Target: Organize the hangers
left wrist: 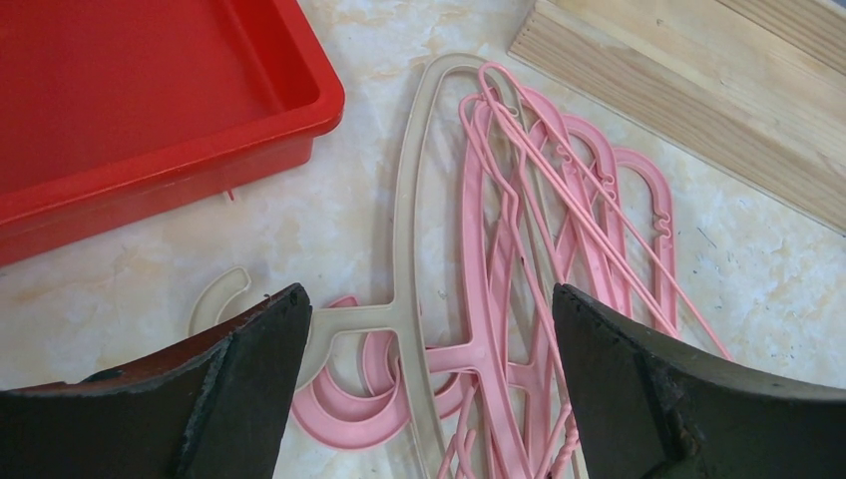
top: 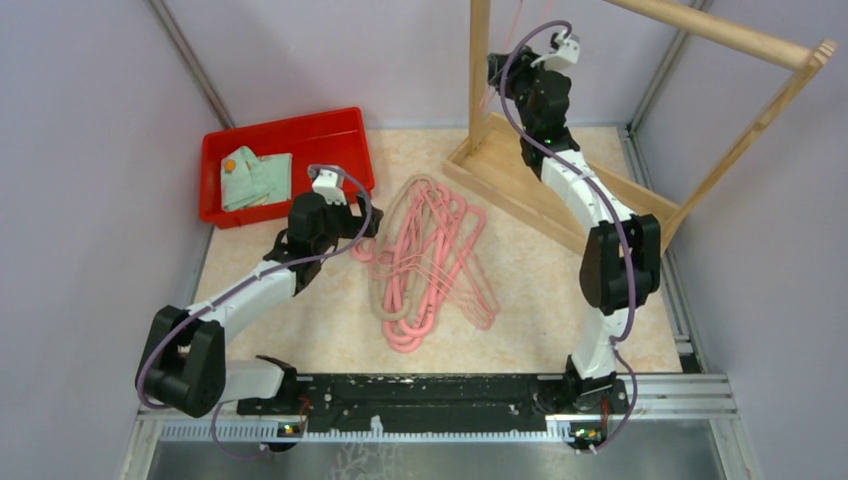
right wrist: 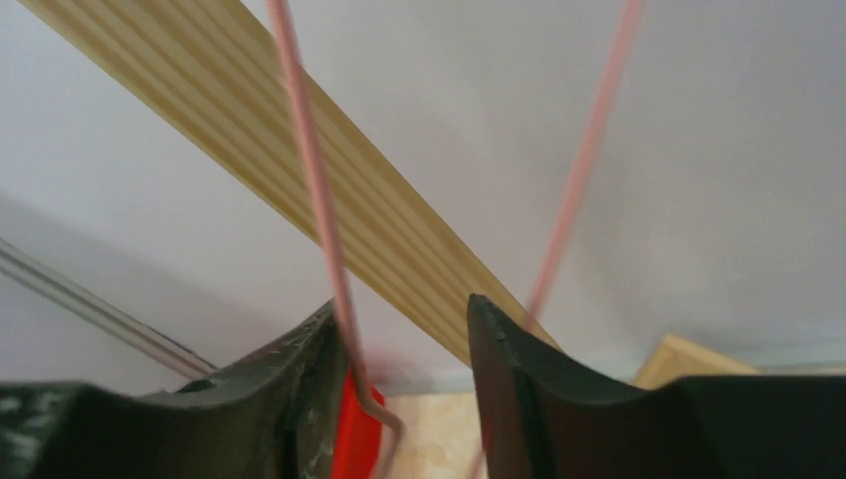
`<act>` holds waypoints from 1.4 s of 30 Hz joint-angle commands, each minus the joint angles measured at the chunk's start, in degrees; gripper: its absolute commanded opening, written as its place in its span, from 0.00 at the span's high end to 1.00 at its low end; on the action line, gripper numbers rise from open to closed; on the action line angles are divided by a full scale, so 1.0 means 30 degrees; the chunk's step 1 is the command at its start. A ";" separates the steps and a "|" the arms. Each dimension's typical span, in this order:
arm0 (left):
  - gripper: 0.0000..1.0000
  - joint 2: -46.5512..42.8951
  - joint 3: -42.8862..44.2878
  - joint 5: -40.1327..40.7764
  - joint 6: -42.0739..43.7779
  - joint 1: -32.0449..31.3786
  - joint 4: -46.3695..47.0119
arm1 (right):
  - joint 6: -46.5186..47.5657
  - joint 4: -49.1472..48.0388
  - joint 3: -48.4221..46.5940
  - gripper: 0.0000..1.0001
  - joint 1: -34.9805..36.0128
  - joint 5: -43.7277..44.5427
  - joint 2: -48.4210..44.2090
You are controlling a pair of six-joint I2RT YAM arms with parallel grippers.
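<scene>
Left gripper (left wrist: pixel 427 299) gapes over the hangers (left wrist: pixel 519 249), hooks between its jaws. Right gripper (right wrist: pixel 404 319) is parted, a pink wire (right wrist: pixel 311 180) beside one jaw

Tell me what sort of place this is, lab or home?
Most likely a lab robot cell, not a home: plain walls box in the tabletop, a mounting rail runs along its near edge, and the props look staged: wooden rack, red bin, piled hangers.

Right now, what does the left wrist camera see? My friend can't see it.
The open left hand hovers over a pile of pink hangers and one beige hanger on the table. A red tray sits upper left, a wooden rack base upper right.
</scene>
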State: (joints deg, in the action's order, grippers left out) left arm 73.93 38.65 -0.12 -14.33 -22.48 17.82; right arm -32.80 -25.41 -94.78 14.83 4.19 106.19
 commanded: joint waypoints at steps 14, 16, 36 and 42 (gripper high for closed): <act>0.04 -0.1198 0.0290 0.0244 0.0137 0.0018 -0.0624 | 0.2160 0.0728 0.6588 0.02 -0.0124 -0.0575 -0.9016; 0.04 -0.1254 0.0123 0.0209 0.0051 -0.0006 -0.0596 | 0.2272 0.1278 0.7212 0.02 -0.0110 -0.0669 -1.0145; 0.05 -0.0889 -0.1047 -0.0197 -0.0614 0.0001 -0.0131 | 0.5801 1.1873 1.4479 0.21 0.6998 0.1567 -1.4160; 0.05 -0.0881 -0.1711 0.0405 -0.1067 0.0001 0.0304 | 0.6517 1.1913 1.6083 0.29 0.8665 0.0740 -1.2543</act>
State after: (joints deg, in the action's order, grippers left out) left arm 71.11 35.09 0.23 -16.08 -22.48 16.53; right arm -16.08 9.63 -47.09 38.26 7.44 66.22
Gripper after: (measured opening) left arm 0.956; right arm 0.726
